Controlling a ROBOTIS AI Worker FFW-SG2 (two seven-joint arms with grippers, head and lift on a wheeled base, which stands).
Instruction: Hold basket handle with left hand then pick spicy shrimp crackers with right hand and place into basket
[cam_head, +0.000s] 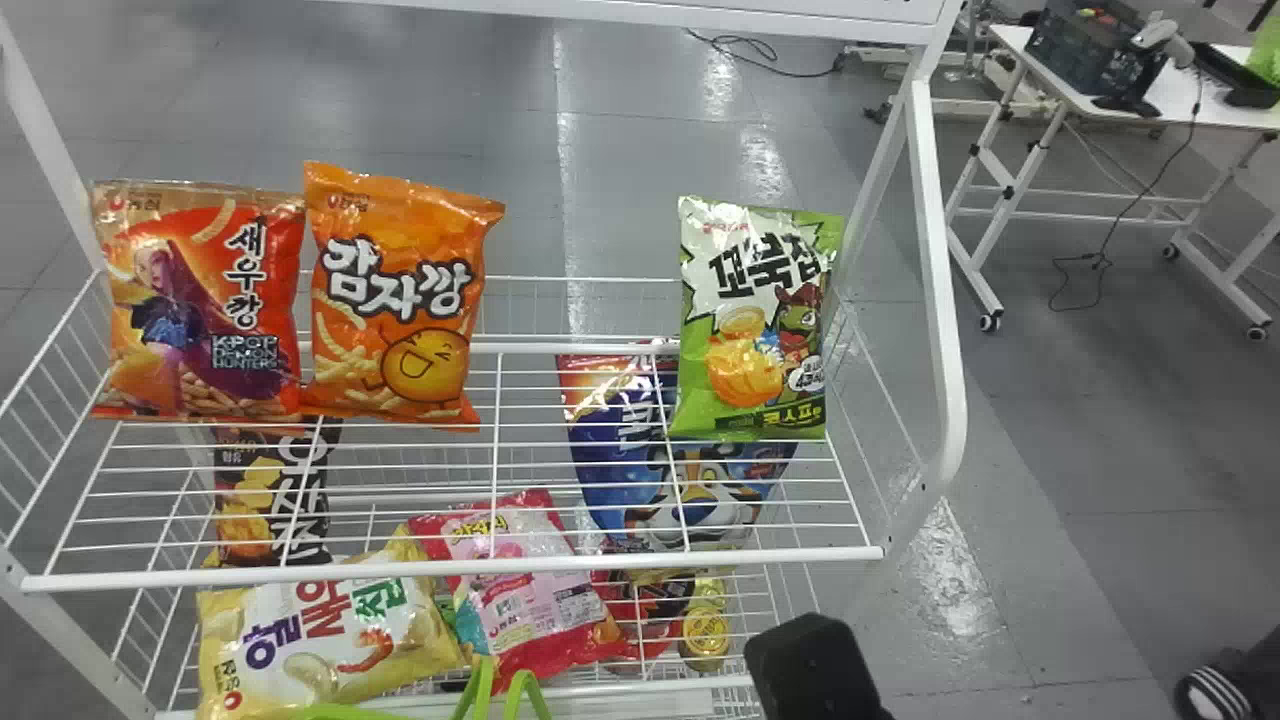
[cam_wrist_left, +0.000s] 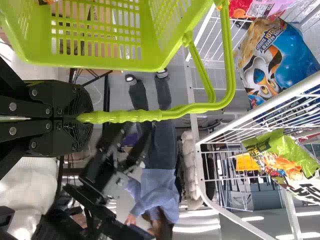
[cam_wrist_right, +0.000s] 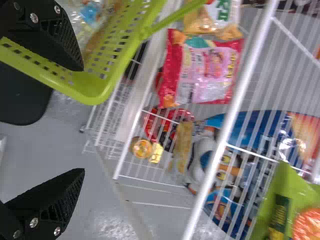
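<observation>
Head view: see the shrimp crackers (cam_head: 200, 300) upright at the left end of the upper shelf (cam_head: 450, 567), beside an orange bag (cam_head: 395, 295); at the bottom edge, see the basket handle (cam_head: 480, 690) and right gripper (cam_head: 815, 665).

Left wrist view: see the left gripper (cam_wrist_left: 82, 118) closed on the handle of the green basket (cam_wrist_left: 100, 62).

Right wrist view: see the right gripper (cam_wrist_right: 83, 119) with jaws spread wide, near the basket.

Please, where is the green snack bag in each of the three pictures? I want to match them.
Head view: the green bag stands at the right end of the upper shelf.
Left wrist view: the green bag is beyond the basket handle, seen from the left gripper.
Right wrist view: the green bag is partly cut off by the picture's edge.
Shared landmark: the blue bag.
</observation>
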